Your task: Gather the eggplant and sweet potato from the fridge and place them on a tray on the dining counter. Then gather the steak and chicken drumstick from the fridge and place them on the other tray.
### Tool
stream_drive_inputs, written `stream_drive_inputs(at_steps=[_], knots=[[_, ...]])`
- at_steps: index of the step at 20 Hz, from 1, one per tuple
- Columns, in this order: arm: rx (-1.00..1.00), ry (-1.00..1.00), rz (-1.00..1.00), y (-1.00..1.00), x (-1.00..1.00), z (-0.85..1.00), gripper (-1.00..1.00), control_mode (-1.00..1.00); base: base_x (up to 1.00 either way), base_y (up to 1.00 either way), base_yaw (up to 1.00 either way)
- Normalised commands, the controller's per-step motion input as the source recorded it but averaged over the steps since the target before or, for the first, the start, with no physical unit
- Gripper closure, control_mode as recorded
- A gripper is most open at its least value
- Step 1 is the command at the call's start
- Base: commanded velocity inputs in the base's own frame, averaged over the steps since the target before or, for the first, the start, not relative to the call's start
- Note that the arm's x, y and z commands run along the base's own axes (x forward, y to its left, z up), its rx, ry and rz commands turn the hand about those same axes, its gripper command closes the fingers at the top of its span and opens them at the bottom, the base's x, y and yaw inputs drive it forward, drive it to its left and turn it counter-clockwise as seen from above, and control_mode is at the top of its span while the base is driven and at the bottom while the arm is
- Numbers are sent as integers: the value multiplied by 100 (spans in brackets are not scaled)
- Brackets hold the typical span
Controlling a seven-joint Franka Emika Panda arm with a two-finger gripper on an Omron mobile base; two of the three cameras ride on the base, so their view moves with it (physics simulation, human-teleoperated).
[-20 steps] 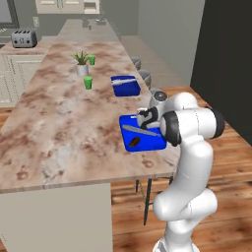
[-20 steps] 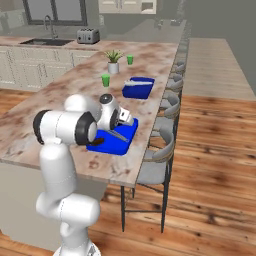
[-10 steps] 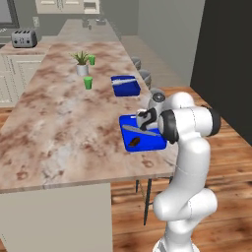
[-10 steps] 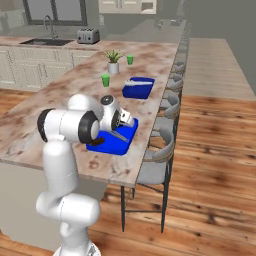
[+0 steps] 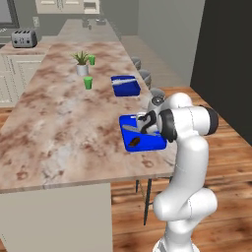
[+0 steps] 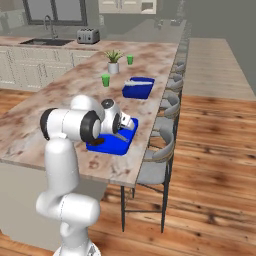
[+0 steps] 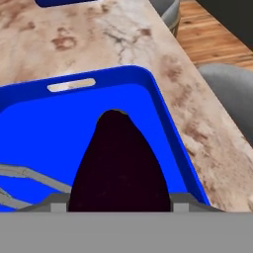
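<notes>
Held over the near glossy blue rectangular plastic tray [image 5: 147, 143] [image 6: 107, 145] [image 7: 49, 123] on the brown-and-cream marbled stone dining counter [image 5: 64, 123] [image 6: 65, 95] [image 7: 99, 39]: the gripper [image 5: 144, 124] [image 6: 122, 126] [image 7: 118, 203], angled down at the tray from the counter's near end. Closed about a smooth, purple-black eggplant [image 7: 121, 163] with a rounded tapering tip. In the hand view, grey fingertips [image 7: 57, 203] pressed against both flanks of the eggplant, broad end low between them, narrow end pointing toward the tray's far rim.

Tray shape: raised rounded rim, soft corners, a pale slot handle cut in the far wall. On its floor, a reddish-brown oval sweet potato [image 5: 135, 142], matte, lying near the corner farthest from the gripper. Beside it, a thin silver metal utensil [image 5: 129, 129] [image 7: 29, 175], long and flat, stretched across the tray's floor.

Farther along the slab, well apart from the first: a second blue tray [image 5: 125, 86] [image 6: 137, 89], same shape, with a pale strip lying in it. Beyond it, a small green cup [image 5: 88, 82] [image 6: 105, 80] and a spiky green plant in a pale pot [image 5: 81, 63] [image 6: 114, 61]. On the cream worktop at the far back, a boxy silver toaster [image 5: 23, 38] [image 6: 87, 35].

Along the counter's thin edge, grey curved-back stools [image 6: 162, 145] [image 7: 227, 84] over a warm wooden plank floor [image 6: 210, 150].
</notes>
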Motion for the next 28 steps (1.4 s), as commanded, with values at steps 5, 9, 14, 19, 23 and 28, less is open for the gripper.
stream_drive_inputs(at_steps=[5, 9, 14, 19, 23, 28], knots=[[0, 0, -2, 0, 1, -10, 100, -100, 0, 0, 0], [0, 0, -2, 0, 5, -4, 100, -100, 0, 0, 0], [0, 0, -2, 0, 13, -1, 100, -100, 0, 0, 0], [0, 0, -3, 0, 20, -8, 100, -100, 0, 0, 0], [0, 0, -3, 0, 20, -13, 100, -100, 0, 0, 0], [0, 0, -3, 0, 12, -13, 100, -100, 0, 0, 0]])
